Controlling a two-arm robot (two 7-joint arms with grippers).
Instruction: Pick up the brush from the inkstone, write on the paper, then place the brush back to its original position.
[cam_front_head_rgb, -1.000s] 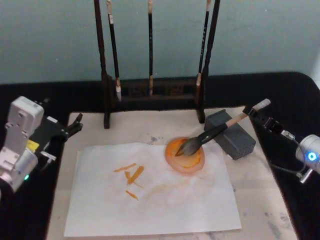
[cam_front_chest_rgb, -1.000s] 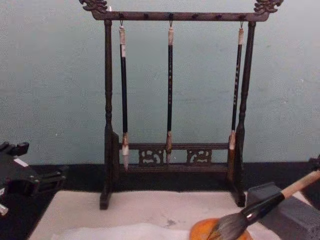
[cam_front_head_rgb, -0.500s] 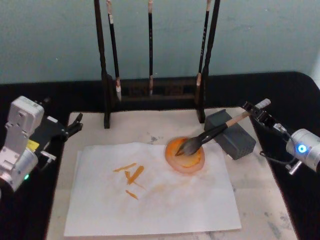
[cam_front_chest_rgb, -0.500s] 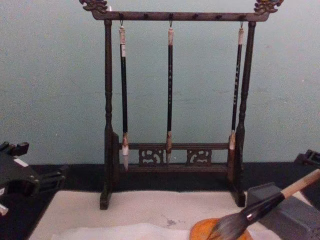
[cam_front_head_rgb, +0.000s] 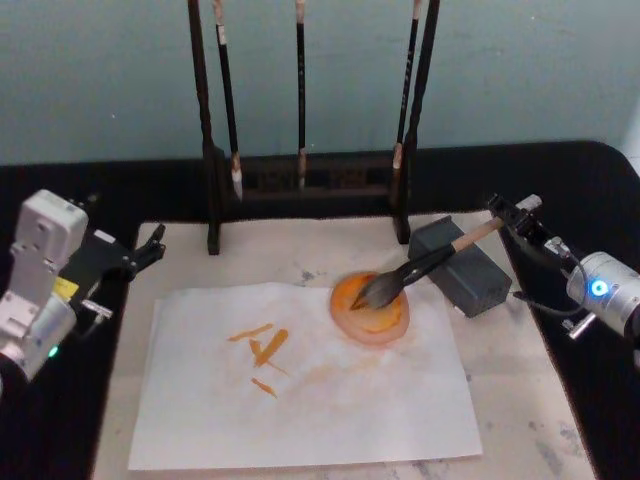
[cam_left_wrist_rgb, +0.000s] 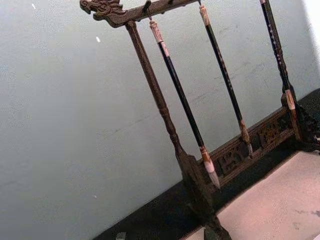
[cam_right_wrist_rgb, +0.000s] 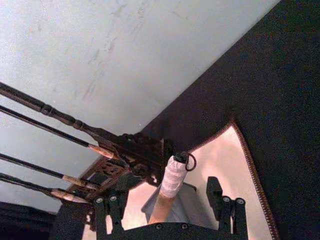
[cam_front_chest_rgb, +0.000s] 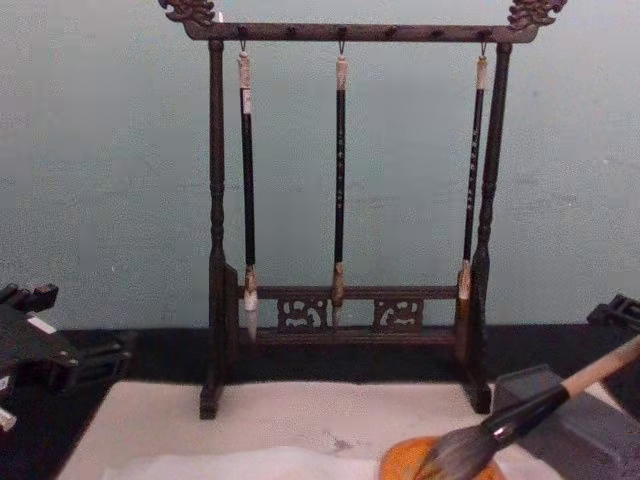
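First step, by my read: the paper (cam_front_head_rgb: 320, 420) already carries orange strokes (cam_front_head_rgb: 262, 350), but the brush (cam_front_head_rgb: 420, 268) is still lying toward the right rear of the counter (cam_front_head_rgb: 100, 190). Its tuft sits in the orange dish (cam_front_head_rgb: 372, 318) and its black shaft leans on the grey inkstone (cam_front_head_rgb: 470, 285), with the tan handle pointing at the right edge. The right tool (cam_front_head_rgb: 512, 212) is at the handle's top end. In the right wrist view its fingers (cam_right_wrist_rgb: 111, 212) stand apart on either side of the white wrap with a gap each side, so nothing is clamped and the brush rests on its own. The next move probably calls for the right tool to move further in over the handle and close on it without nudging the loop end, or the brush could roll off the inkstone. The left tool (cam_front_head_rgb: 150, 246) is parked at the counter's left edge beside the cream mat (cam_front_head_rgb: 520, 400); its fingers are apart. The brush rack (cam_front_head_rgb: 300, 185) stands at the rear, clear of the work.
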